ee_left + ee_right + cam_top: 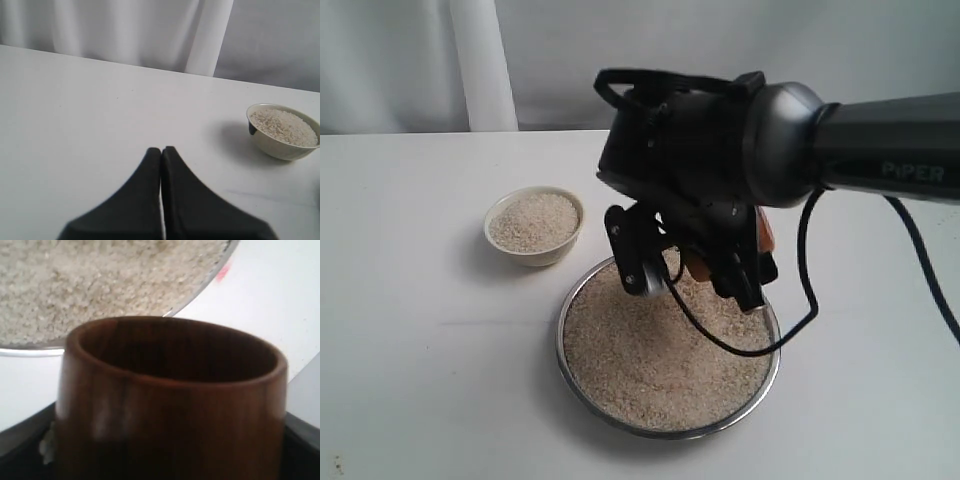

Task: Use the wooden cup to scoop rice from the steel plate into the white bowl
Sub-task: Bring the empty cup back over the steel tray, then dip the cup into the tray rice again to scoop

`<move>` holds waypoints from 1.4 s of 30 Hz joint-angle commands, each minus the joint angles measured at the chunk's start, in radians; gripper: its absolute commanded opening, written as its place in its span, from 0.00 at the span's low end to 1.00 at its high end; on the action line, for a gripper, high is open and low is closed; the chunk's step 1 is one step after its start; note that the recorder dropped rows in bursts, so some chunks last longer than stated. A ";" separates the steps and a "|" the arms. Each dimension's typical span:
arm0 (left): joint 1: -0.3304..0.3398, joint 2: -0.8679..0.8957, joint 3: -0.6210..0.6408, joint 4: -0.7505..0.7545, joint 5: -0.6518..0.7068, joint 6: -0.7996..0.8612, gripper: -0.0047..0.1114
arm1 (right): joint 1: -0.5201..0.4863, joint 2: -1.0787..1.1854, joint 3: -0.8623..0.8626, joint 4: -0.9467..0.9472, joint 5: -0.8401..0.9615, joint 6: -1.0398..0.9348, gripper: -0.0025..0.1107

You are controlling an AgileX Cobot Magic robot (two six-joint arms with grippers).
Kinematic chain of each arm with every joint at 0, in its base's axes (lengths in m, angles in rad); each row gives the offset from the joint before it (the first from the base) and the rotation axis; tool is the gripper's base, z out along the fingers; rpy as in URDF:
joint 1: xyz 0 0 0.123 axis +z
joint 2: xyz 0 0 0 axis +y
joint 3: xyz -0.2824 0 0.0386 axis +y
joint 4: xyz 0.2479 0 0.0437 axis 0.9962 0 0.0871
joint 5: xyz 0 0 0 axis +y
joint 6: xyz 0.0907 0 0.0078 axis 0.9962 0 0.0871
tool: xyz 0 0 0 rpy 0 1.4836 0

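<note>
Desk (pixel 410 330): bare to the left and in front of steel plate (pixel 560 345).
White bowl (pixel 533 256): near the plate's rim, narrow gap.
Plate's far half: blocked by right gripper (pixel 695 285) clasping wooden cup (pixel 160 405), with black cable (pixel 804 270) looping over.
Near half: open above.
Behind the arm: hidden, perhaps clear.

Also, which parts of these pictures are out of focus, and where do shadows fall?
Left wrist view: the left tool is blurred, the white bowl sharper, with a soft shadow beside it. Right wrist view: the wooden cup looks soft. Exterior view: even light, faint shadow beside the steel plate.
</note>
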 commanded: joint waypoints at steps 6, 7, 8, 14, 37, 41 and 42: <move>0.000 0.008 0.003 -0.005 -0.006 -0.006 0.04 | 0.000 0.035 0.110 -0.053 -0.041 0.075 0.02; 0.000 0.008 0.003 -0.005 -0.006 -0.006 0.04 | 0.000 0.050 0.110 -0.056 -0.046 0.077 0.02; 0.000 0.008 0.003 -0.005 -0.006 -0.006 0.04 | 0.000 0.060 0.110 -0.058 -0.046 0.077 0.02; 0.000 0.008 0.003 -0.005 -0.006 -0.006 0.04 | 0.000 0.096 0.110 -0.095 -0.096 0.122 0.02; 0.000 0.008 0.003 -0.005 -0.006 -0.006 0.04 | 0.032 0.243 0.110 -0.013 -0.303 0.238 0.02; 0.000 0.008 0.003 -0.005 -0.006 -0.006 0.04 | 0.032 0.243 0.110 0.042 -0.360 0.238 0.02; 0.000 0.008 0.003 -0.005 -0.006 -0.006 0.04 | 0.032 0.243 0.110 0.047 -0.364 0.238 0.02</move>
